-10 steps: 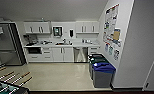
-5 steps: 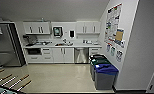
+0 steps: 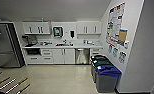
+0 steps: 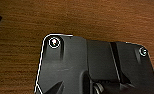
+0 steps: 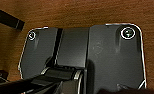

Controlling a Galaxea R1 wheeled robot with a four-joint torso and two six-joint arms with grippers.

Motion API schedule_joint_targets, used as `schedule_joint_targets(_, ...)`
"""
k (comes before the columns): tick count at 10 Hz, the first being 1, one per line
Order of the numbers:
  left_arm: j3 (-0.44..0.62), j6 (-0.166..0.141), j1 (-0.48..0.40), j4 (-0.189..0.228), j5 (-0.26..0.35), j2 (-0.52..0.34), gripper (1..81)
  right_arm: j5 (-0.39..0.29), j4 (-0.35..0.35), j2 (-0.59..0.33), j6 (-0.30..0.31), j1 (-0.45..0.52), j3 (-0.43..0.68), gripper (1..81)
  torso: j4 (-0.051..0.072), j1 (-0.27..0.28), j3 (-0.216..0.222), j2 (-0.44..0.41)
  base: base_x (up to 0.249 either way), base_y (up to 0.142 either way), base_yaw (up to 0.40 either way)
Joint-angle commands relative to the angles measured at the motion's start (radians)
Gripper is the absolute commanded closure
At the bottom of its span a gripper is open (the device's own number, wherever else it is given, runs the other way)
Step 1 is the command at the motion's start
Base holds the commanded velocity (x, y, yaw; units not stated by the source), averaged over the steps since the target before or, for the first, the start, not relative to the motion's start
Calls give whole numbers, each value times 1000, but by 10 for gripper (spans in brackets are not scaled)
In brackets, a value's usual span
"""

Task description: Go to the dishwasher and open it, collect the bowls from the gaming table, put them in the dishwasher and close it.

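The dishwasher (image 3: 82, 56) is a steel-grey panel under the counter, right of the sink cabinets, and its door is closed. It stands across the pale floor from me, at the far wall. The bowls are out of view, and only the rods of the gaming table show at the lower left. In both wrist views a dark robot plate hangs over a brown wood-grain surface.
Three lidded bins stand along the right wall; the nearest has a blue lid (image 3: 108, 71). A tall steel fridge (image 3: 5, 46) is at the left. Several rods with wooden handles (image 3: 10, 84) poke in at the lower left. Pale open floor (image 3: 58, 77) leads to the white cabinets (image 3: 59, 56).
The whole head view has shifted: the kitchenette looks slightly nearer, the bins sit lower and further right, and less of the rods at the lower left shows.
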Motion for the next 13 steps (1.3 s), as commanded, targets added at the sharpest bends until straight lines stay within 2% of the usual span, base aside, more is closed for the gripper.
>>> schedule_joint_targets(1,1,10,-56,8,42,1,10,-44,6,1,0,61,5,10,0,0,0,0,142,0,0)
schedule_joint_targets(13,1,10,-53,6,42,-2,10,-44,8,1,0,61,5,10,0,0,0,0,146,0,0)
